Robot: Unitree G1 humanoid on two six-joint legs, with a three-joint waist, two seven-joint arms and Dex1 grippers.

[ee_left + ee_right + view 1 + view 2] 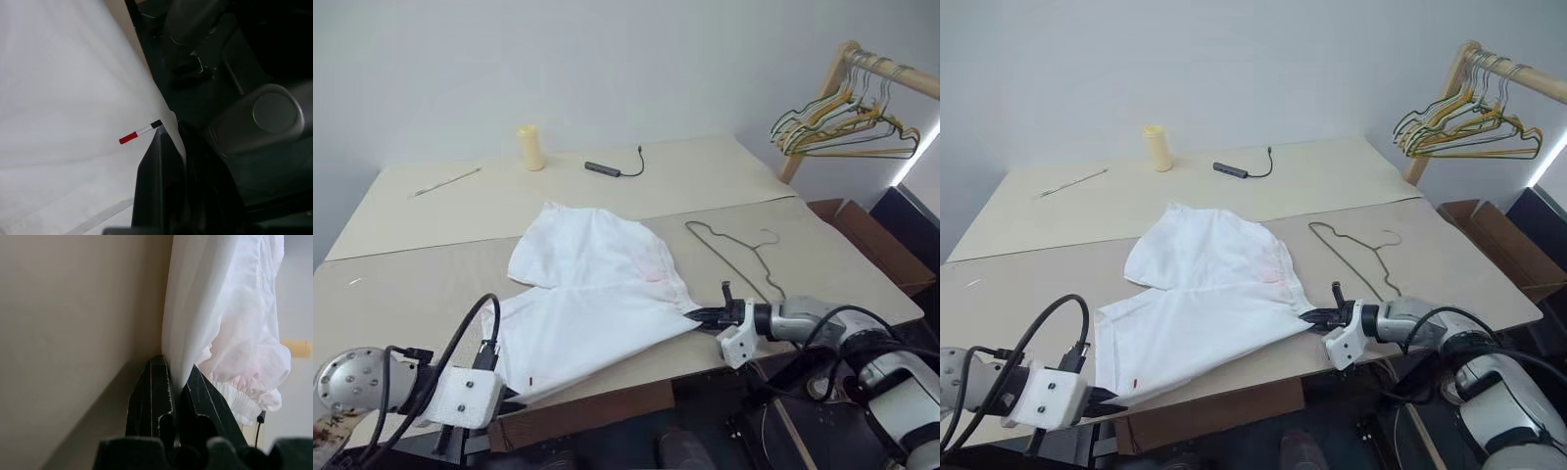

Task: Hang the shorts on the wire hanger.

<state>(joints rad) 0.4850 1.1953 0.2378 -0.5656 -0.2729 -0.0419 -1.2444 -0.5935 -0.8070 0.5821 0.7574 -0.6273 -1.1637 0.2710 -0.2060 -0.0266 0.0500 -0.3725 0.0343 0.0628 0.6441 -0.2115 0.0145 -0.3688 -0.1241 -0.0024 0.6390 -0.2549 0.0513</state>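
Note:
The white shorts (pixel 592 294) lie wrinkled on the tan table (pixel 411 284), stretched along its near edge, with a faint pink stain close to the right end. My left gripper (pixel 1108 399) is shut on the near left hem corner, beside a small dark-and-red mark (pixel 139 133). My right gripper (pixel 691 315) is shut on the gathered right end of the shorts (pixel 230 323). The wire hanger (pixel 734 257) lies flat on the table just right of the shorts, beyond my right gripper and apart from the cloth.
At the back of the table stand a yellow cylinder (pixel 530 147), a dark adapter with a cable (pixel 607 169) and a thin stick (pixel 445 182). A wooden rack with several hangers (pixel 847 122) rises at the far right, above a cardboard box (pixel 867 240).

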